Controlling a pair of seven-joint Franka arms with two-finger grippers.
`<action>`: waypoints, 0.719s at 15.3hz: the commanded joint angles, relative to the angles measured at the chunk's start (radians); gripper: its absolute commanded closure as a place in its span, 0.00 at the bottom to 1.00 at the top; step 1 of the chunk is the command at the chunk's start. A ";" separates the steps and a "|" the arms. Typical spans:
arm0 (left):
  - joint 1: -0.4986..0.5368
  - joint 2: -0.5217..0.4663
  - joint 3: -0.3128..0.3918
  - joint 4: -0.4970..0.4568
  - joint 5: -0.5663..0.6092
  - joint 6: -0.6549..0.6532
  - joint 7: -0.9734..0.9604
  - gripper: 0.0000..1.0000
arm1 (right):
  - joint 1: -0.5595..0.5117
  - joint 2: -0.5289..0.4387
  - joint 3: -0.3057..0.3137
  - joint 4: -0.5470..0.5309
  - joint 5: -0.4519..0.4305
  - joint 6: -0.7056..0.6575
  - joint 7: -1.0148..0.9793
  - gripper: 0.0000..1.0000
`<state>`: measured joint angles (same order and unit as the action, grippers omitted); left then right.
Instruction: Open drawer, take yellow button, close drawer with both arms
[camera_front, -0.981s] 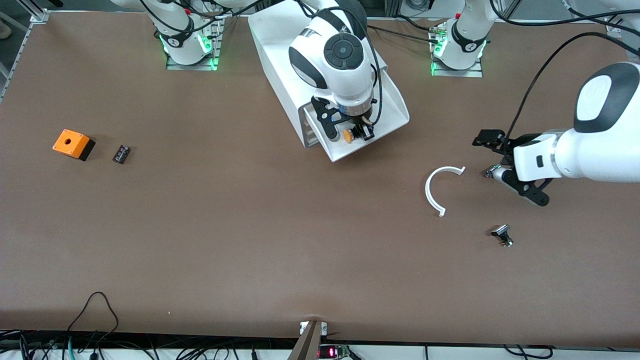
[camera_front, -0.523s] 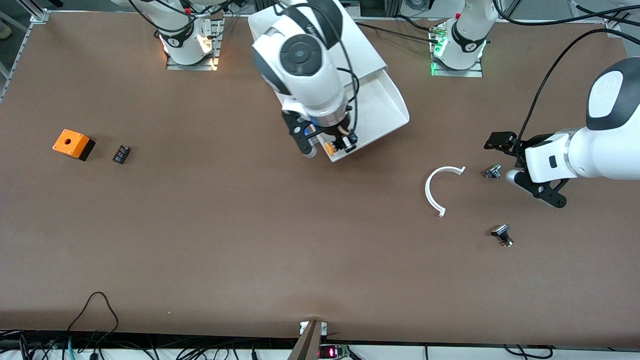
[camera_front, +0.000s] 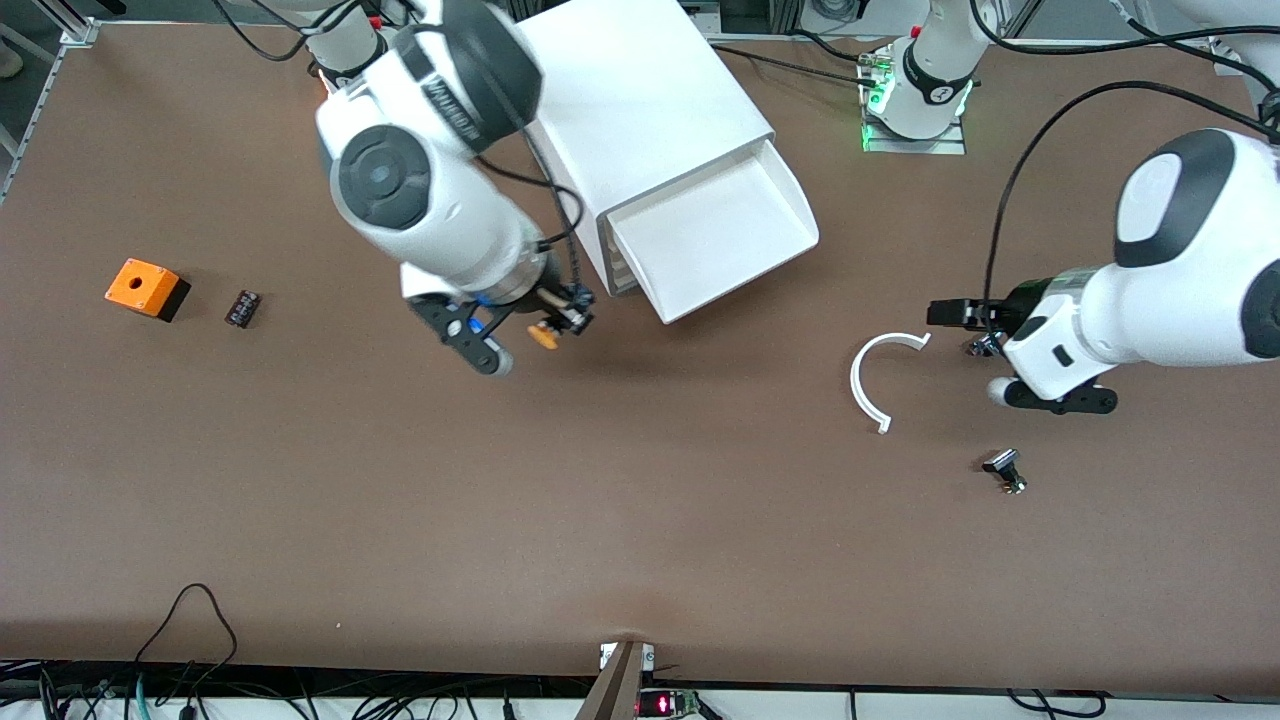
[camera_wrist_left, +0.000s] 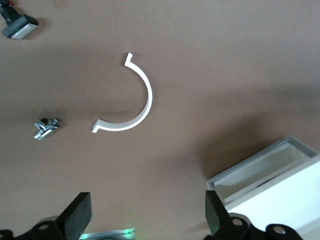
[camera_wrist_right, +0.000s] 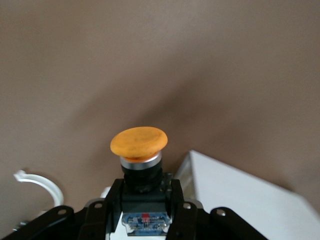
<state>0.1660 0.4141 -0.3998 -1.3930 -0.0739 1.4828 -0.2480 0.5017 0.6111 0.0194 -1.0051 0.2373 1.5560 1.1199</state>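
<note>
The button (camera_front: 544, 336) has an orange cap and a black body. My right gripper (camera_front: 552, 325) is shut on it and holds it up over bare table, beside the open drawer (camera_front: 712, 240) toward the right arm's end. In the right wrist view the button (camera_wrist_right: 139, 142) stands upright between the fingers of the right gripper (camera_wrist_right: 142, 195). The drawer is pulled out of the white cabinet (camera_front: 650, 110) and looks empty. My left gripper (camera_front: 1000, 358) is open and empty over the table near a white curved piece (camera_front: 872, 378). In the left wrist view its fingers (camera_wrist_left: 77, 220) stand wide apart.
An orange box with a hole (camera_front: 146, 288) and a small black part (camera_front: 242, 308) lie toward the right arm's end. A small silver part (camera_front: 984, 345) lies under the left gripper. A black-and-silver part (camera_front: 1005, 470) lies nearer the front camera. Cables run along the table's front edge.
My right gripper has lifted the button out of the drawer and carried it toward the right arm's end of the table. My left gripper has shifted slightly over the silver part.
</note>
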 joint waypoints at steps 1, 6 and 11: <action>-0.037 -0.067 -0.008 -0.125 0.032 0.112 -0.132 0.00 | -0.063 -0.036 -0.041 -0.045 0.011 -0.063 -0.275 1.00; -0.131 -0.133 -0.008 -0.311 0.034 0.355 -0.399 0.00 | -0.071 -0.097 -0.246 -0.229 -0.010 -0.022 -0.772 1.00; -0.235 -0.138 -0.010 -0.417 0.095 0.491 -0.618 0.00 | -0.069 -0.099 -0.380 -0.378 -0.013 0.102 -1.040 1.00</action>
<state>-0.0302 0.3176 -0.4136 -1.7321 -0.0352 1.9111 -0.7767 0.4168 0.5576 -0.3302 -1.2701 0.2339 1.5901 0.1614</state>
